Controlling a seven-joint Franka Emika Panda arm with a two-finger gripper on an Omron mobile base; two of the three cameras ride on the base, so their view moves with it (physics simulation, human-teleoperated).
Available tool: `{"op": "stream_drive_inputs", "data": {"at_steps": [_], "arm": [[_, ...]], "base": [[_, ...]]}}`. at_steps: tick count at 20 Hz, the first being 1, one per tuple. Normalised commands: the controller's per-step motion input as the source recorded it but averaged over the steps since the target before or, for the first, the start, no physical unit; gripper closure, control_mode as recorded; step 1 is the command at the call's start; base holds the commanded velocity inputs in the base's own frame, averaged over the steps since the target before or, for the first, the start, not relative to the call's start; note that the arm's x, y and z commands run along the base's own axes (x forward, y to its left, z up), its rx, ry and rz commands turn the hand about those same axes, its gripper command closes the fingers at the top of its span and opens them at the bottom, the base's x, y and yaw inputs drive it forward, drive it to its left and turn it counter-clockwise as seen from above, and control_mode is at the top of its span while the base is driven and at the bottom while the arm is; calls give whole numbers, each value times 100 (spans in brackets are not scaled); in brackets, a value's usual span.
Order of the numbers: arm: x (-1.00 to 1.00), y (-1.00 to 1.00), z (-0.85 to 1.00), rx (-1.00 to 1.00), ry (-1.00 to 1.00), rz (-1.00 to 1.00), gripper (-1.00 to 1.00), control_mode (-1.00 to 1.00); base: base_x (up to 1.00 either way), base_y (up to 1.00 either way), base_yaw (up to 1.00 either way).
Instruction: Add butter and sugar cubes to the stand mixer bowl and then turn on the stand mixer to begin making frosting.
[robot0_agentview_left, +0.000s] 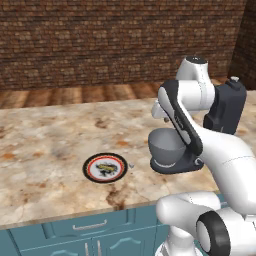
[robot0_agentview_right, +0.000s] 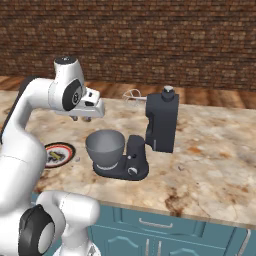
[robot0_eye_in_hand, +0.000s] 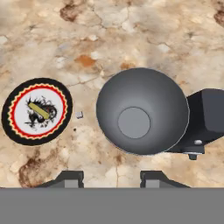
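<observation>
The butter (robot0_eye_in_hand: 38, 110), a small yellow block, lies on the black-and-red-rimmed plate (robot0_eye_in_hand: 13, 131). One small grey sugar cube (robot0_eye_in_hand: 79, 115) sits on the counter between the plate and the stand mixer bowl (robot0_eye_in_hand: 142, 111). That deep grey bowl holds nothing and rests on the base of the dark stand mixer (robot0_agentview_right: 161, 122), whose head is tilted up with its whisk (robot0_agentview_right: 132, 96) pointing left. My gripper (robot0_agentview_right: 81, 119) hangs above the counter over the bowl's left side and looks straight down. It (robot0_eye_in_hand: 109, 180) is open with nothing between its fingers.
The marble counter (robot0_agentview_left: 45, 145) runs wide to the left of the plate and to the right of the mixer. A brick wall (robot0_agentview_left: 100, 40) stands behind, and teal cabinet fronts (robot0_agentview_left: 90, 230) lie below the front edge.
</observation>
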Motion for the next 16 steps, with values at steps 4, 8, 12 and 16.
{"op": "stream_drive_inputs", "data": {"at_steps": [4, 8, 12, 16], "arm": [[-21, -6, 0, 3, -7, 0, -100, -100], [-31, -36, 0, 8, -11, 0, -100, -100], [-32, -49, 0, 7, -8, 0, -100, -100], [-23, -61, 0, 9, -4, 0, -100, -100]], "base": [[0, 0, 0], [0, 0, 0], [0, 0, 0], [0, 0, 0]]}}
